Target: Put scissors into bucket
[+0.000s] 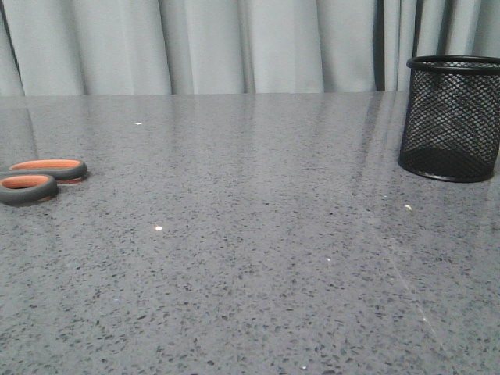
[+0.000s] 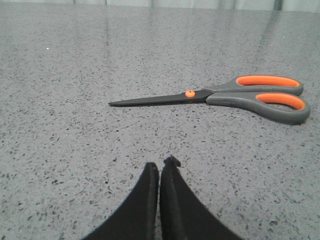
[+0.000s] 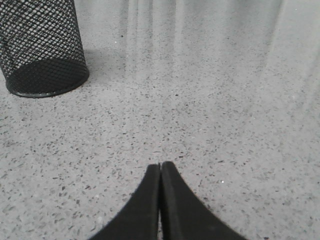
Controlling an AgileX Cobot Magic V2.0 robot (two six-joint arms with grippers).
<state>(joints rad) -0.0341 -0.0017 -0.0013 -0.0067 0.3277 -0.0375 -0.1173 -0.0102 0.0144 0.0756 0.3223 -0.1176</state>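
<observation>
At the far left edge of the front view, the pair of scissors with dark grey oval loop handles lined in orange (image 1: 41, 179) is lying flat on the speckled grey stone-look tabletop (image 1: 250, 258), with only the handles being shown there and the blades being cut off by the frame. In the left wrist view the scissors (image 2: 220, 96) are being seen whole, closed, well ahead of the left gripper (image 2: 160, 167), with the long axis running crosswise to the gripper's pointing direction. The left gripper's black fingers are being held pressed together, empty. The left arm is judged the nearer one for the pick. The middle of the tabletop is being left bare apart from a few pale specks. Behind it, a pale pleated curtain (image 1: 203, 43) is hanging. At the far right, the small black wire-mesh cylindrical bucket (image 1: 451, 117) is standing upright, well apart from the scissors. The right gripper (image 3: 160, 167) is likewise being held together, empty, near the bucket (image 3: 42, 47).
</observation>
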